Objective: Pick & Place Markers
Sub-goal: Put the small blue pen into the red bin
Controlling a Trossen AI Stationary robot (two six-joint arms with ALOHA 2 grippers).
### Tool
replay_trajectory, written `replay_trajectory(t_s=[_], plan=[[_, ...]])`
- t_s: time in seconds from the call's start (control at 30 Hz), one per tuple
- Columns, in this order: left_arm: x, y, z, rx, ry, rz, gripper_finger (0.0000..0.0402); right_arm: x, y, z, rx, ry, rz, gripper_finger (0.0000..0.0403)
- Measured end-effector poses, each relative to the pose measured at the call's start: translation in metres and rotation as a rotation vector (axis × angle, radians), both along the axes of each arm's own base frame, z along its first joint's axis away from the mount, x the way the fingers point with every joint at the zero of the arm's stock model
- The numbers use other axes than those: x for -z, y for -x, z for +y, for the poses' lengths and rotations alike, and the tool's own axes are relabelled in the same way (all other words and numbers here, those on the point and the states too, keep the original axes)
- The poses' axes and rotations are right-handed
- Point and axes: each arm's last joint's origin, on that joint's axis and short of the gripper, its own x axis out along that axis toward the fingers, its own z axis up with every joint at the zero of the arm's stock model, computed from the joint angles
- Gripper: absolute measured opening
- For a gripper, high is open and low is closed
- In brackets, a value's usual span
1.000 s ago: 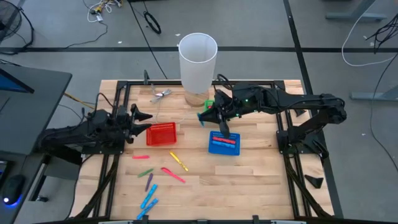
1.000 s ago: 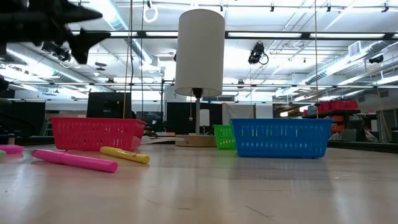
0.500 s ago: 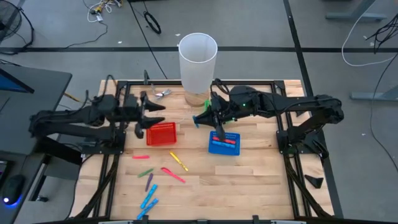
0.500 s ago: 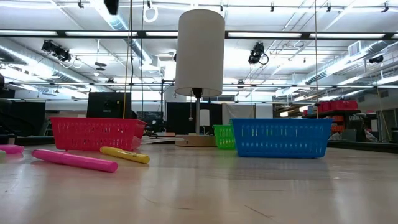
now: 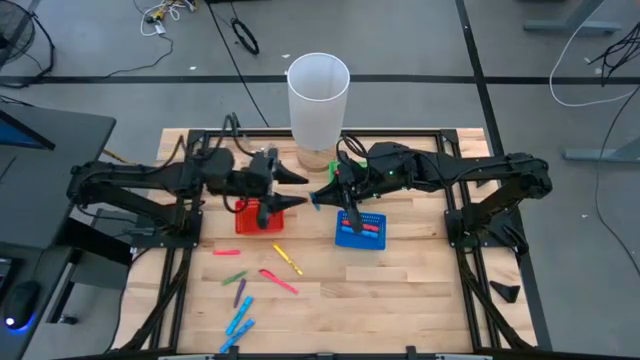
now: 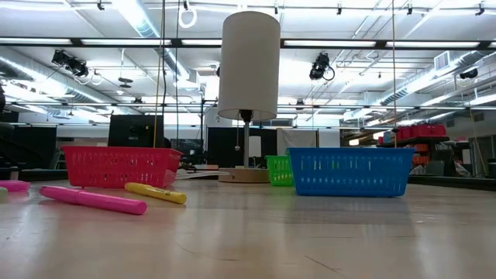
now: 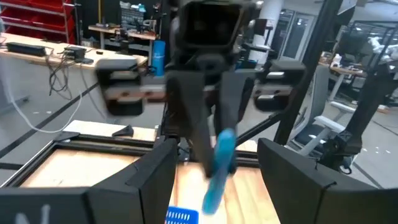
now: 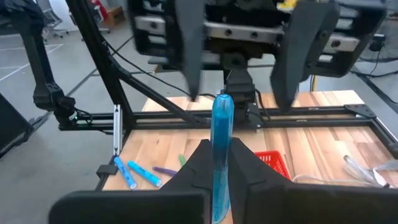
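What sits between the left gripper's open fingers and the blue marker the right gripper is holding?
Nothing. In the high view, the left gripper faces the blue marker in the right gripper across bare air; the left wrist view shows the same.

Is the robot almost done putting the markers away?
Not yet. Some red markers already lie in the blue basket. The right gripper holds a blue marker, facing the open left gripper. About eight loose markers still lie on the table.

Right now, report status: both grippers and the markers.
Right gripper shut on blue marker, mid-table. Left gripper open, facing it, empty. Loose markers on table. Nothing between.
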Motion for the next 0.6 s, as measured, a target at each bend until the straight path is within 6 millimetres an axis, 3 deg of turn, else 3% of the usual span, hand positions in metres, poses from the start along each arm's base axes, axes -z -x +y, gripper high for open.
replay_trajectory(t_s=[0.27,0.47,0.6], plan=[[0.005,-0.019,-0.001,-0.014,-0.025,0.047,0.0232,0.001,0.000,0.001,-0.010,0.022,0.010,0.0013],[0.006,-0.020,-0.001,-0.021,-0.019,0.047,0.0230,0.001,0.001,0.001,-0.013,0.025,0.011,0.0013],[0.005,-0.020,-0.001,-0.024,-0.017,0.034,0.0201,0.001,0.001,0.001,-0.014,0.027,0.012,0.0013]])
